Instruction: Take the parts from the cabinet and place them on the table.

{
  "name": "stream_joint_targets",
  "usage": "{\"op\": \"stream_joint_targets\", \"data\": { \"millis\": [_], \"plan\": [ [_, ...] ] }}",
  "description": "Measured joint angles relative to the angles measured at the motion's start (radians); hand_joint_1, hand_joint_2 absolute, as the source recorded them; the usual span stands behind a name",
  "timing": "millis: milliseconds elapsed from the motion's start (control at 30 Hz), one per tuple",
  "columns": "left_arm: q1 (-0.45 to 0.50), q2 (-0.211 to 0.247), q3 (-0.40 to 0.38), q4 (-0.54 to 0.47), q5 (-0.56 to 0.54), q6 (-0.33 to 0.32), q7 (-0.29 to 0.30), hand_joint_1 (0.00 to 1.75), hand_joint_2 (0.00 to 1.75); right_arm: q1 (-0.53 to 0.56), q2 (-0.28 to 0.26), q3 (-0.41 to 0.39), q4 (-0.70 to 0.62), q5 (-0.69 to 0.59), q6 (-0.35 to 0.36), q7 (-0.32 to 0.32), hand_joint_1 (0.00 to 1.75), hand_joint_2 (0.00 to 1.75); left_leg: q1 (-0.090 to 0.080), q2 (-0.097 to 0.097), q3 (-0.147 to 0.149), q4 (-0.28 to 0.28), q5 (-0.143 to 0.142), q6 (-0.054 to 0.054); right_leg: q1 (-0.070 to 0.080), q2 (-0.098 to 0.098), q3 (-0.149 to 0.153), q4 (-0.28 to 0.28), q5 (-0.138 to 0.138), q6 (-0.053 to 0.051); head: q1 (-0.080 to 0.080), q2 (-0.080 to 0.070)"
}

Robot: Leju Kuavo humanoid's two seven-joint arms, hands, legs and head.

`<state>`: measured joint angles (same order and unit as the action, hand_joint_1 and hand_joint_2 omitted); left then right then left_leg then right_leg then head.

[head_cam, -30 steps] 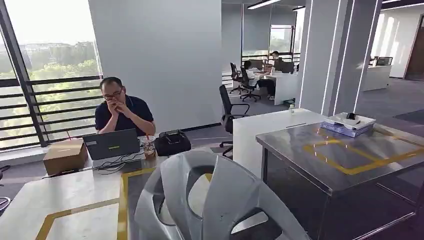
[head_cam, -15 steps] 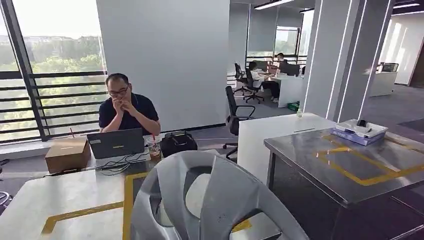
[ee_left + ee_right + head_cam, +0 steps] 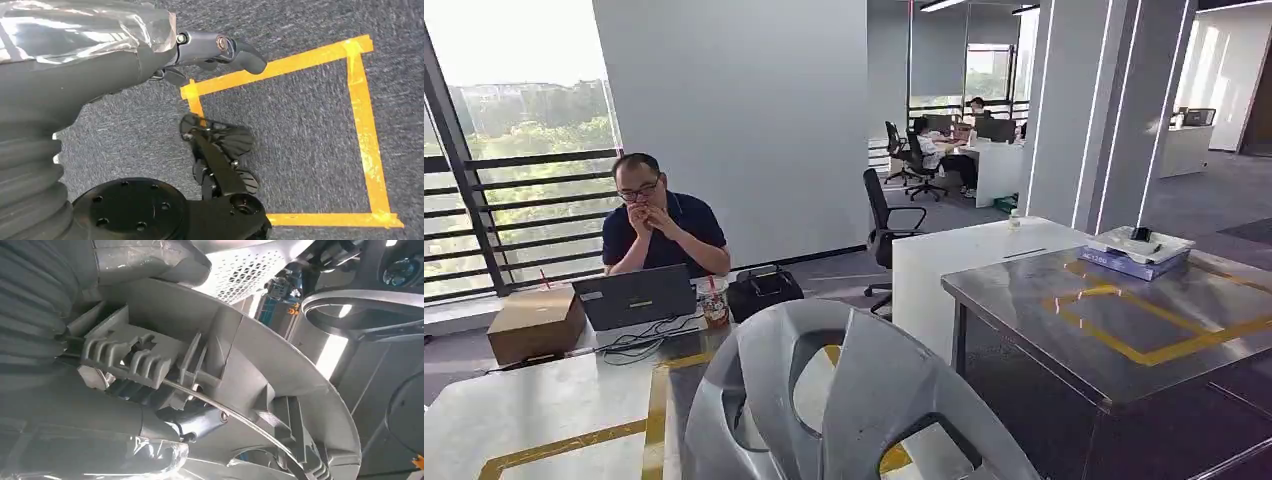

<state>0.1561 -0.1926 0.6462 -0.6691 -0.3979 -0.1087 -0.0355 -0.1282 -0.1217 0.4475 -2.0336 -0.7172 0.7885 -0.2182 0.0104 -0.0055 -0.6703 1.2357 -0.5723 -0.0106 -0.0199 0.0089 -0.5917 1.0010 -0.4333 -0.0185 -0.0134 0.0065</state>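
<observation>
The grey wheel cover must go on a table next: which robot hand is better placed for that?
The right robot hand: it already grips the grey wheel cover. The left robot hand hangs over the carpet, holding nothing.

Whole head view swung back rightward and slightly up: camera motion, not objects.

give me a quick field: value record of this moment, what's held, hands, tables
held part: large silver-grey plastic wheel cover, raised in front of the head camera
right hand: grips the cover's ribbed back
left hand: hangs over grey carpet, holding nothing
near table: white table with yellow tape
right table: steel table with yellow tape square
person: seated behind dark laptop
</observation>
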Motion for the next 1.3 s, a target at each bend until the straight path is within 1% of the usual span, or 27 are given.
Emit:
{"op": "stream_joint_targets", "data": {
  "millis": [67,100,133,233,267,300,367,400,433,467,500,567,600,633,733,767,800,900,933,967,1000,1067,1100,1133,1233,1267,1300],
  "plan": [
    [0.0,0.0,0.002,0.0,-0.003,0.0,0.0,0.0,1.75,-0.001,0.0,0.0,0.0,-0.002,0.0,0.0,1.75,1.75,-0.002,0.0,0.077,-0.181,0.108,0.013,0.002,0.001,0.013,-0.001,-0.005,0.004,-0.001,0.0],
    [-0.001,0.002,0.005,-0.001,-0.003,0.0,0.0,0.0,1.75,-0.002,0.0,0.0,0.0,-0.002,0.0,0.0,1.75,1.75,-0.008,0.001,0.095,-0.229,0.118,0.022,0.003,0.001,0.016,-0.001,-0.006,0.005,0.0,0.0],
    [-0.002,0.001,0.007,-0.001,-0.005,-0.001,0.0,0.0,1.75,-0.002,0.0,0.0,0.0,-0.002,0.0,0.0,1.75,1.75,-0.012,0.003,0.093,-0.229,0.091,0.024,0.006,0.002,0.012,-0.001,-0.007,0.01,0.0,0.0],
    [0.001,0.001,0.012,-0.002,-0.011,-0.004,-0.003,0.0,1.75,-0.001,0.0,0.002,0.0,0.0,0.0,-0.001,1.75,1.75,-0.017,0.002,0.096,-0.235,0.114,0.044,0.006,0.002,0.017,-0.007,-0.008,0.03,-0.002,0.0],
    [0.0,-0.001,0.014,-0.002,-0.012,-0.006,-0.005,0.0,1.75,0.0,-0.001,0.001,-0.001,0.0,0.0,-0.002,1.75,1.75,-0.002,0.004,0.118,-0.258,0.131,0.048,0.01,-0.001,0.011,0.003,-0.014,0.031,-0.002,0.0],
    [-0.001,-0.001,0.014,-0.002,-0.014,-0.006,-0.009,0.0,1.75,-0.001,-0.001,0.001,-0.001,0.002,0.0,-0.002,1.75,1.75,-0.007,0.004,0.123,-0.265,0.134,0.053,0.012,-0.002,0.0,0.032,-0.031,0.03,0.001,0.0],
    [-0.003,-0.001,0.016,-0.002,-0.018,-0.006,-0.01,0.0,1.75,-0.001,-0.003,0.0,0.0,0.003,0.0,-0.004,1.75,1.75,-0.009,0.004,0.122,-0.264,0.134,0.057,0.009,-0.002,-0.073,0.182,-0.098,0.021,0.005,0.0],
    [-0.003,-0.003,0.016,-0.002,-0.023,-0.006,-0.011,0.0,1.75,0.003,-0.003,0.0,0.0,0.007,0.0,-0.005,1.75,1.75,-0.011,0.004,0.121,-0.264,0.133,0.058,0.009,-0.002,-0.119,0.27,-0.128,0.023,0.005,0.0],
    [-0.003,-0.003,0.017,-0.001,-0.024,-0.005,-0.011,0.0,1.75,0.006,-0.004,0.0,0.0,0.01,0.0,-0.005,1.75,1.75,-0.011,0.004,0.121,-0.263,0.133,0.058,0.008,-0.002,-0.145,0.318,-0.137,0.028,0.004,0.0],
    [-0.003,-0.003,0.019,0.0,-0.026,-0.003,-0.012,0.0,1.75,0.008,-0.006,0.0,0.0,0.014,0.002,-0.005,1.75,1.75,-0.011,0.003,0.122,-0.263,0.132,0.058,0.008,-0.002,-0.145,0.311,-0.127,0.035,0.006,0.0],
    [-0.003,-0.004,0.022,0.0,-0.026,-0.003,-0.012,0.0,1.75,0.009,-0.006,0.0,0.0,0.018,0.003,-0.006,1.75,1.75,-0.01,0.002,0.124,-0.262,0.13,0.057,0.006,-0.003,-0.121,0.258,-0.101,0.045,0.006,0.0],
    [-0.003,-0.008,0.024,0.0,-0.026,-0.003,-0.011,0.0,1.75,0.007,-0.006,0.0,0.0,0.026,0.005,-0.013,1.75,1.75,-0.01,-0.001,0.127,-0.254,0.123,0.049,0.001,-0.006,-0.02,0.053,-0.021,0.061,0.008,0.0],
    [-0.003,-0.008,0.026,0.0,-0.026,-0.003,-0.011,0.0,1.75,0.006,-0.006,0.0,0.0,0.029,0.007,-0.016,1.75,1.75,-0.012,-0.002,0.124,-0.248,0.118,0.044,0.002,-0.009,0.004,-0.006,-0.011,0.053,0.01,0.0],
    [-0.002,-0.009,0.027,-0.001,-0.029,-0.003,-0.011,0.0,1.75,0.007,-0.006,0.001,-0.001,0.032,0.01,-0.019,1.75,1.75,-0.019,-0.002,0.12,-0.242,0.111,0.038,0.004,-0.007,0.013,-0.007,-0.006,0.042,0.008,0.0],
    [0.0,-0.014,0.034,-0.009,-0.032,-0.006,-0.006,0.0,1.75,0.007,-0.006,0.0,-0.001,0.036,0.011,-0.024,1.75,1.75,-0.016,-0.001,0.122,-0.243,0.111,0.03,0.009,-0.005,0.011,-0.005,-0.006,0.028,0.005,0.0],
    [0.001,-0.013,0.037,-0.016,-0.034,-0.006,-0.002,0.0,1.75,0.006,-0.006,0.0,-0.001,0.037,0.011,-0.025,1.75,1.75,-0.014,-0.002,0.116,-0.236,0.103,0.024,-0.007,-0.005,0.015,-0.009,-0.003,0.022,0.005,0.0],
    [0.002,-0.017,0.039,-0.02,-0.035,-0.009,-0.001,0.0,1.75,0.006,-0.005,0.0,-0.001,0.038,0.011,-0.026,1.75,1.75,-0.013,0.0,0.108,-0.212,0.085,0.018,-0.007,-0.007,0.017,-0.009,-0.005,0.016,0.005,0.0],
    [0.003,-0.02,0.044,-0.026,-0.042,-0.015,0.003,0.0,1.75,0.005,-0.003,0.0,-0.001,0.039,0.011,-0.029,1.75,1.75,0.0,0.0,-0.002,0.012,-0.019,0.002,-0.005,-0.012,0.018,-0.009,-0.007,0.012,0.0,0.0],
    [0.005,-0.022,0.047,-0.027,-0.042,-0.016,0.004,0.0,1.75,0.005,-0.003,0.0,-0.001,0.04,0.011,-0.029,1.75,1.75,0.003,0.001,-0.037,0.077,-0.035,-0.001,-0.004,-0.015,0.017,-0.009,-0.008,0.012,-0.001,0.0],
    [0.008,-0.023,0.049,-0.03,-0.043,-0.016,0.005,0.0,1.75,0.006,-0.003,0.001,0.0,0.042,0.011,-0.029,1.75,1.75,0.004,0.001,-0.045,0.084,-0.023,-0.002,-0.004,-0.017,0.018,-0.008,-0.008,0.012,-0.001,0.0],
    [0.008,-0.023,0.05,-0.031,-0.044,-0.016,0.005,0.0,1.75,0.005,-0.003,0.001,0.0,0.043,0.011,-0.029,1.75,1.75,0.005,0.002,-0.03,0.043,0.01,-0.002,-0.005,-0.02,0.019,-0.008,-0.008,0.012,-0.001,0.0],
    [0.008,-0.023,0.053,-0.038,-0.044,-0.016,0.005,0.0,1.75,0.004,-0.001,0.001,-0.001,0.044,0.011,-0.029,1.75,1.75,0.007,0.016,0.058,-0.139,0.103,0.001,-0.005,-0.025,0.023,-0.009,-0.009,0.014,-0.002,0.0],
    [0.008,-0.024,0.054,-0.043,-0.044,-0.016,0.005,0.0,1.75,0.003,-0.001,0.001,-0.001,0.044,0.011,-0.029,1.75,1.75,0.006,0.039,0.1,-0.223,0.126,0.004,-0.003,-0.029,0.025,-0.009,-0.011,0.017,-0.002,0.0],
    [0.007,-0.028,0.054,-0.047,-0.045,-0.018,0.01,0.0,1.75,0.003,-0.001,0.0,-0.001,0.046,0.01,-0.029,1.75,1.75,-0.003,0.042,0.102,-0.234,0.112,0.007,0.006,-0.03,0.025,-0.008,-0.012,0.022,-0.002,0.0],
    [0.011,-0.034,0.058,-0.068,-0.055,-0.027,0.02,0.0,1.75,0.0,-0.001,0.001,-0.001,0.049,0.004,-0.029,1.75,1.75,-0.01,0.022,0.094,-0.232,0.114,0.026,0.001,-0.042,0.027,-0.014,-0.011,0.042,0.0,0.0],
    [0.013,-0.035,0.059,-0.075,-0.058,-0.032,0.022,0.0,1.75,0.0,-0.001,0.001,-0.003,0.051,0.001,-0.029,1.75,1.75,-0.008,0.017,0.103,-0.241,0.122,0.036,0.001,-0.045,0.03,-0.015,-0.013,0.049,-0.001,0.0],
    [0.015,-0.04,0.061,-0.08,-0.063,-0.035,0.024,0.0,1.75,0.0,-0.002,0.001,-0.005,0.053,0.0,-0.029,1.75,1.75,-0.003,0.012,0.111,-0.249,0.128,0.043,-0.002,-0.037,0.017,0.005,-0.023,0.049,0.002,0.0]
  ]
}}
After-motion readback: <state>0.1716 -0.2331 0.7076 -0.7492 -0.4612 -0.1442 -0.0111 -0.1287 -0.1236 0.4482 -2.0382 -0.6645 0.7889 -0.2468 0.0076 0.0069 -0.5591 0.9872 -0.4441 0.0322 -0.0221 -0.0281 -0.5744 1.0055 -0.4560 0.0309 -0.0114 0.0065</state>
